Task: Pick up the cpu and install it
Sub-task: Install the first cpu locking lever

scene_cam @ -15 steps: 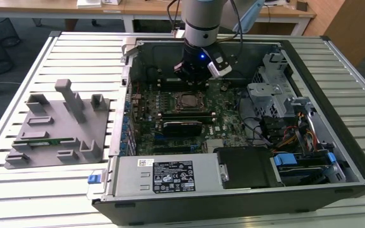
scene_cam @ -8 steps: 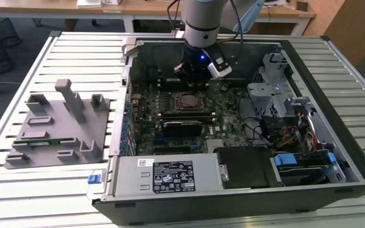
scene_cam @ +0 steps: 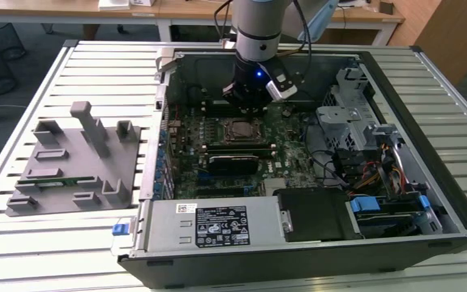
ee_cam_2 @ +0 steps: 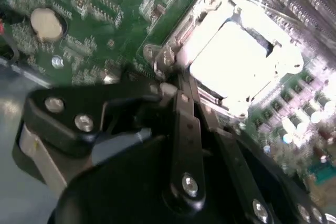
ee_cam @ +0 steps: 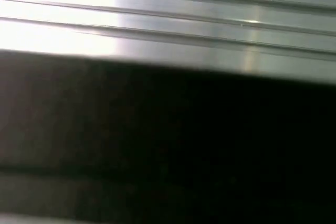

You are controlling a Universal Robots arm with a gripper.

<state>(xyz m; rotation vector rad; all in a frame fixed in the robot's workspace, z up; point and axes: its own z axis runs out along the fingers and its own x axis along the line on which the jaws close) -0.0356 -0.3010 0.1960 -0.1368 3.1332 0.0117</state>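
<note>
Slatted pale metal desk (scene_cam: 22, 243) fills the exterior view; a black and grey open computer case (scene_cam: 452, 225) lies on it, centre to right of frame. Left of the case sits a grey moulded parts holder (scene_cam: 71, 176) with a long thin green memory stick (scene_cam: 59, 181) lying in its lower-left part. Inside the case, the green motherboard (scene_cam: 286, 152) takes the middle. The silver and black robot arm (scene_cam: 258, 30) comes down from top centre, and its black gripper (scene_cam: 250, 104) hangs just above the board, right by the socket. The cpu, a flat square chip with a shiny silver top (ee_cam_2: 231, 59), sits in the metal-framed socket (scene_cam: 240, 129), at upper right in the second wrist view, apart from the gripper's black linkage in that frame's lower half. Gripper state: shut, and nothing shows in its grasp.
</note>
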